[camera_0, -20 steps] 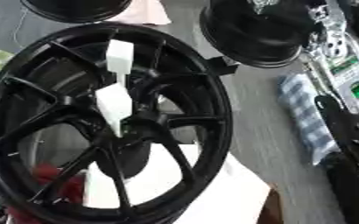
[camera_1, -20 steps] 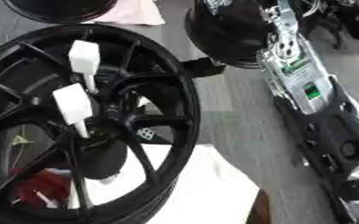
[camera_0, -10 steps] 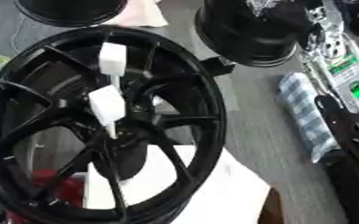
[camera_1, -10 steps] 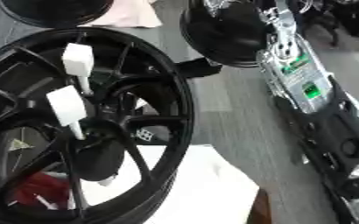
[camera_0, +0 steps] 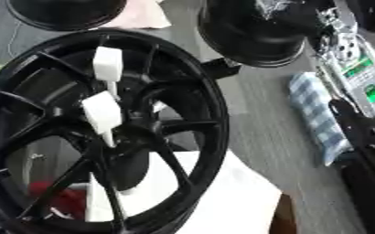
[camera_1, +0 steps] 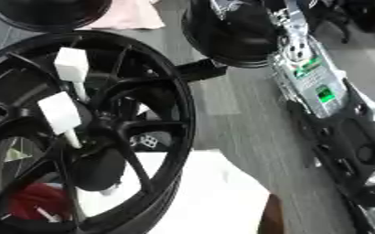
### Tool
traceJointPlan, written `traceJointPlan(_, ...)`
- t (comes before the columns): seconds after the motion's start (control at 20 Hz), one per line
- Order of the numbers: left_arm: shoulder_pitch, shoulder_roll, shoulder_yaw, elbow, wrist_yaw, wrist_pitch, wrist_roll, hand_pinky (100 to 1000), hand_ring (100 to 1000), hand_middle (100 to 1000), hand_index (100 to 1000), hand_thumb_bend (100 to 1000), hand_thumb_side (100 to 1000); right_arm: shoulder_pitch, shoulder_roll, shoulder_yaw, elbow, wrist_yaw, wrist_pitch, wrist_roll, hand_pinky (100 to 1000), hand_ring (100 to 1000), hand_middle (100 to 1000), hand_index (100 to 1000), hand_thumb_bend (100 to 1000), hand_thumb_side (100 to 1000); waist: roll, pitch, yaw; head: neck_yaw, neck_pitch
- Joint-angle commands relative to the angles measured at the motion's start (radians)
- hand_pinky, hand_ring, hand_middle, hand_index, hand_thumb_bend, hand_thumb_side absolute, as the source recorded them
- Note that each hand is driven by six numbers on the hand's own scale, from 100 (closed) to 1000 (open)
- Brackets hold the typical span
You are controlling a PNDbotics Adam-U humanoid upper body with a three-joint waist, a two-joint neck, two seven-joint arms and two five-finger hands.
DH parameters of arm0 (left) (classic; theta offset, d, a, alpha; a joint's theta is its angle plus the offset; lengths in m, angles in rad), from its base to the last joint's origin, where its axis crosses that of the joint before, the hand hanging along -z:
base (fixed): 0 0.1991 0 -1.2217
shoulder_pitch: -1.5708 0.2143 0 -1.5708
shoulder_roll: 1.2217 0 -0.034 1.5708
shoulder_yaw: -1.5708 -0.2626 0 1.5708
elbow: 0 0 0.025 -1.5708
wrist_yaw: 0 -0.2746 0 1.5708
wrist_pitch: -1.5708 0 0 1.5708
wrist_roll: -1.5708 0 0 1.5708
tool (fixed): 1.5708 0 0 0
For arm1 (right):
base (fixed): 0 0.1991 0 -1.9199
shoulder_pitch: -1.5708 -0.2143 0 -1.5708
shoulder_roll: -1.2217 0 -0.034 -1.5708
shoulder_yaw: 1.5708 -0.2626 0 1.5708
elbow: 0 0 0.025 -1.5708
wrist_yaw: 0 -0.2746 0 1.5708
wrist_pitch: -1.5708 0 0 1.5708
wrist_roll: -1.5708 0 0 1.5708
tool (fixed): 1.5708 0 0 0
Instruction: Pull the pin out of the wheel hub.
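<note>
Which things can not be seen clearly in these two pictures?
- Robot hand, either side: shows in no view.
- Wheel hub: left rim cut off by the edge in both views.
- Two white pins: their lower ends are hidden among the spokes.
- Red thing: behind the spokes, shape unclear.

Workshop: black wheel hub, spare rims, grey floor.
</note>
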Motion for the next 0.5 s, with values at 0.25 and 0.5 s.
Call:
traceJointPlan(0.25,-0.128,0.002,-0.066,0.029,-0.007,-0.007,-0.170,865,818,777,862,288,760,-0.017,-0.039,0.001,-0.003,0.002,0.000,0.012,697,638,539,618,411,100,0.011,-0.020,-0.009,0.007,-0.009)
traceJointPlan(0.5,-0.191,-0.042,-0.114,0.054,-0.016,-0.017,-0.216,865,819,779,864,299,758,-0.027,-0.037,0.010,-0.002,0.001,0.001,0.022,697,638,538,618,409,100,0.010,-0.022,-0.024,0.021,-0.009)
